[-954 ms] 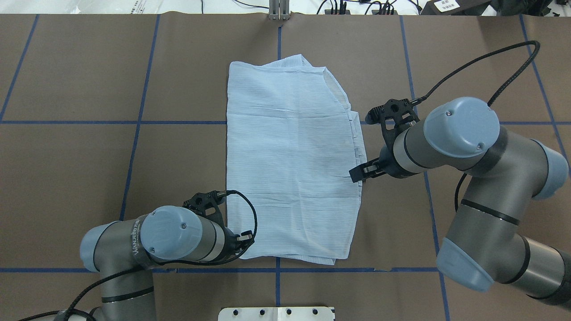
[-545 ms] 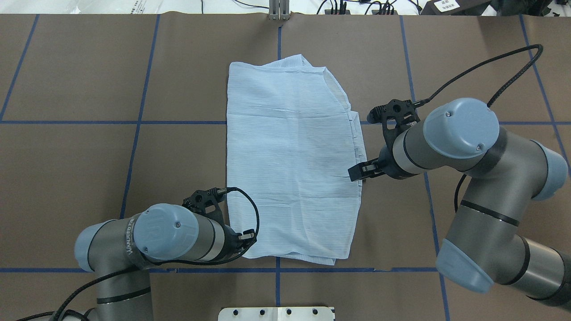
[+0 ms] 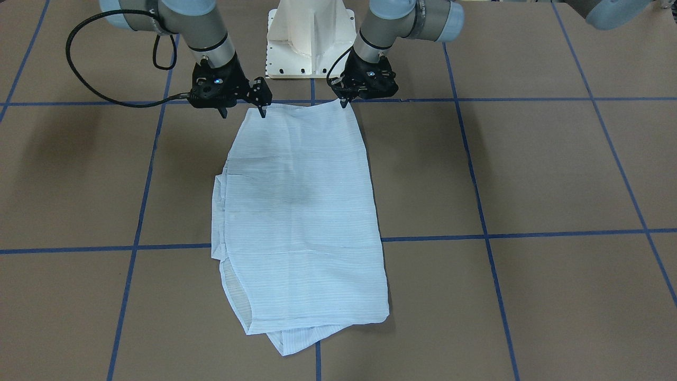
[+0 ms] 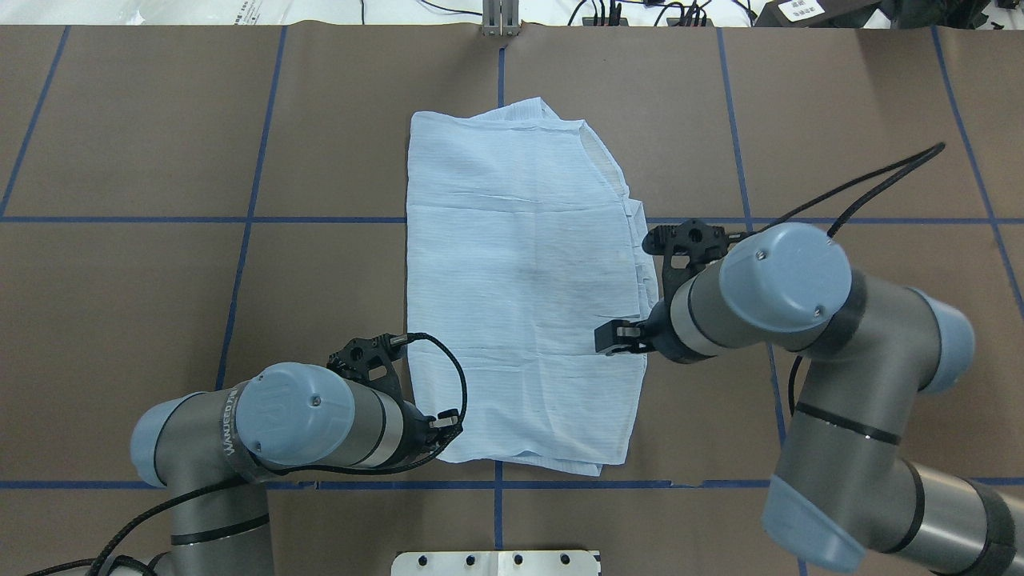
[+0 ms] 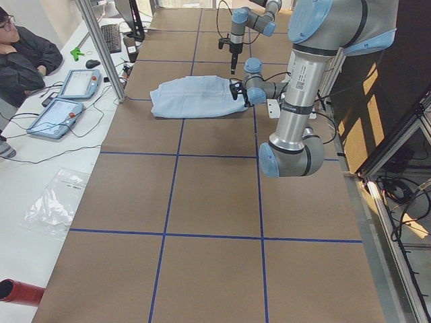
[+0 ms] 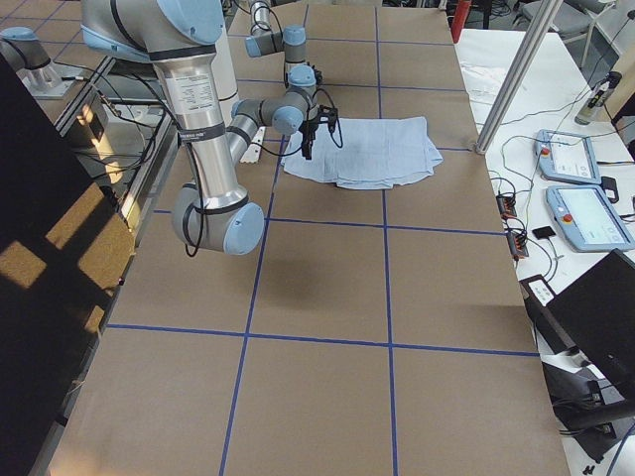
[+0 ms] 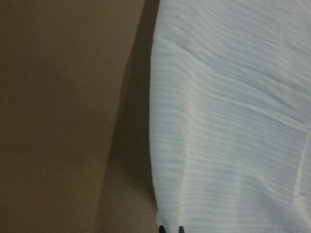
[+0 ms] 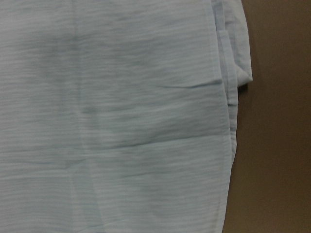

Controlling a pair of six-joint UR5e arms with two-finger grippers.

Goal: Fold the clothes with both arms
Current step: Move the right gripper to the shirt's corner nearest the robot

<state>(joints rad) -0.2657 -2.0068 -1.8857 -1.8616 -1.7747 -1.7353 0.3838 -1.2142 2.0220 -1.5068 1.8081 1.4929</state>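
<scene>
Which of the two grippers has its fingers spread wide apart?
The right gripper: its fingers stand wide apart above the shirt's right edge. The left gripper's fingers are pinched together at a corner of the shirt.

Right gripper [image 3: 243, 113] has shifted inward over the shirt [image 4: 520, 280] edge

Soft, even light falls from above. A faint grey shadow lies on the middle of the shirt [image 3: 301, 211], and others on the table [image 3: 529, 169] beside it. Both wrist views are dim and slightly blurred, and in the left one a dark shadow runs along the shirt's edge.
</scene>
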